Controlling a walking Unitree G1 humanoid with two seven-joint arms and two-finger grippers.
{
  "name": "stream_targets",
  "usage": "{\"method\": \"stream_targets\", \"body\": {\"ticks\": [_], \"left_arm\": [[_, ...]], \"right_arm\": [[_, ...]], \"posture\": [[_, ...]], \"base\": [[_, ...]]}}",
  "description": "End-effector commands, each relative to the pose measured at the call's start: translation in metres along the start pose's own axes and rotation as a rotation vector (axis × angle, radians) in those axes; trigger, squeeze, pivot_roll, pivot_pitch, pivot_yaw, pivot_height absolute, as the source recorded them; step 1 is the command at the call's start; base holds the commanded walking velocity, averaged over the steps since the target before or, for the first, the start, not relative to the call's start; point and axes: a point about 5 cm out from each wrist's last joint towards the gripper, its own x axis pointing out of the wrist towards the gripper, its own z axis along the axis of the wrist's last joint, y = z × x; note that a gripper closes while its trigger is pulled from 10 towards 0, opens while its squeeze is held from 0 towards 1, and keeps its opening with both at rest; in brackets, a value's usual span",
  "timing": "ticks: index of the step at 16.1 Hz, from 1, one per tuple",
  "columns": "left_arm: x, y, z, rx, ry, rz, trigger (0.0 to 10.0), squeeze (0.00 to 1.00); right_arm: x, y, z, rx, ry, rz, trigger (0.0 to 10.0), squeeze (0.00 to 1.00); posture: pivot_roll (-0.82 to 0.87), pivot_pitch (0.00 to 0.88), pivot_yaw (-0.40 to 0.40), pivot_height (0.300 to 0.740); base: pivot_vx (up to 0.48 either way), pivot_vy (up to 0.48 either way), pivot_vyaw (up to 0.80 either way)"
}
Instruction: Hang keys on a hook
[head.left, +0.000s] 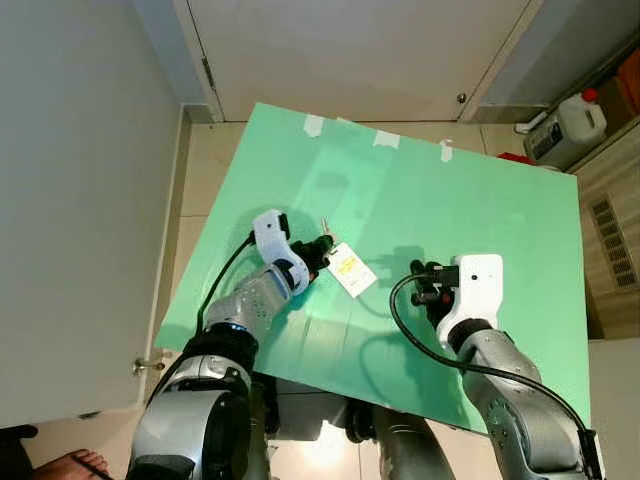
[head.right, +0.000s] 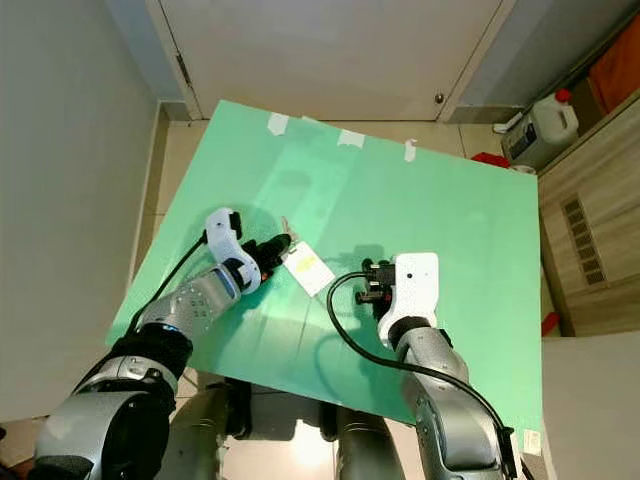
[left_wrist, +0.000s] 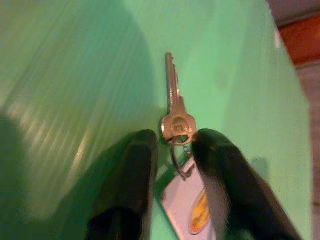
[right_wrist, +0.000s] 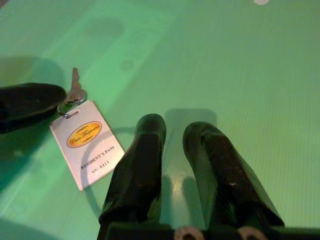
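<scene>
Your left claw (left_wrist: 172, 150) reached low over the green tabletop (head.left: 480, 200), fingers narrowly parted astride the silver key (left_wrist: 175, 107) and its white tag (right_wrist: 87, 142).

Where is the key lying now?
The key lies on the green board, left of centre, between the open left pincer fingertips, ringed to a white tag.

Green board (head.left: 480, 200) on beige tiled floor (head.left: 210, 160), white door (head.left: 350, 50) beyond.

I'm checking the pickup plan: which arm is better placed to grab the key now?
Left. The left claw is open right at the key, its fingers straddling the key ring beside the white tag on the green board. The right claw sits off to the side.
</scene>
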Motion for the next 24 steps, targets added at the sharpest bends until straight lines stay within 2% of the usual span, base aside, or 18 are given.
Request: {"method": "stream_targets", "body": {"ticks": [1, 2, 4, 10, 11, 13, 17, 21, 24], "left_arm": [[-0.003, 0.014, -0.026, 0.025, 0.107, 0.091, 0.0, 0.00], [-0.001, 0.010, -0.026, 0.085, 0.117, 0.097, 0.0, 0.00], [0.000, 0.010, -0.028, 0.115, 0.124, 0.111, 0.0, 0.00], [0.000, 0.009, -0.026, 0.117, 0.099, 0.111, 0.0, 0.00], [0.003, 0.001, -0.019, 0.109, 0.055, 0.050, 0.0, 0.00], [0.003, -0.003, -0.016, 0.106, 0.033, 0.020, 0.0, 0.00], [-0.001, -0.014, -0.006, 0.133, -0.055, -0.118, 0.0, 0.00], [-0.014, -0.027, 0.012, 0.165, -0.177, -0.272, 0.0, 0.00], [-0.036, -0.051, 0.023, 0.222, -0.256, -0.479, 0.0, 0.00]], "right_arm": [[-0.005, -0.003, -0.003, 0.011, 0.012, -0.019, 10.0, 0.00], [-0.004, -0.003, -0.002, 0.018, 0.010, -0.022, 10.0, 0.00], [-0.004, -0.003, -0.002, 0.020, 0.009, -0.024, 10.0, 0.00], [-0.004, -0.003, -0.002, 0.026, 0.007, -0.026, 10.0, 0.00], [-0.003, -0.002, -0.001, 0.025, 0.006, -0.025, 10.0, 0.00], [-0.002, -0.002, -0.001, 0.026, 0.004, -0.024, 10.0, 0.00], [0.001, -0.001, 0.001, 0.023, -0.006, -0.022, 10.0, 0.00], [0.004, 0.000, 0.004, 0.028, -0.022, -0.019, 10.0, 0.00], [0.008, -0.002, 0.009, 0.088, -0.059, -0.014, 10.0, 0.00]], "posture": [[-0.07, 0.394, -0.030, 0.740], [-0.07, 0.393, -0.030, 0.740], [-0.07, 0.392, -0.029, 0.740], [-0.07, 0.388, -0.028, 0.740], [-0.07, 0.386, -0.029, 0.740], [-0.07, 0.383, -0.029, 0.740], [-0.07, 0.369, -0.031, 0.740], [-0.06, 0.358, -0.034, 0.740], [-0.04, 0.343, -0.036, 0.740]], "base": [[0.000, 0.000, 0.00], [0.000, 0.000, 0.00], [0.000, 0.000, 0.00], [0.000, 0.000, 0.00], [0.000, 0.000, 0.00], [0.000, 0.000, 0.00], [0.000, 0.000, 0.00], [0.000, 0.000, 0.00], [0.000, 0.000, 0.00]]}}
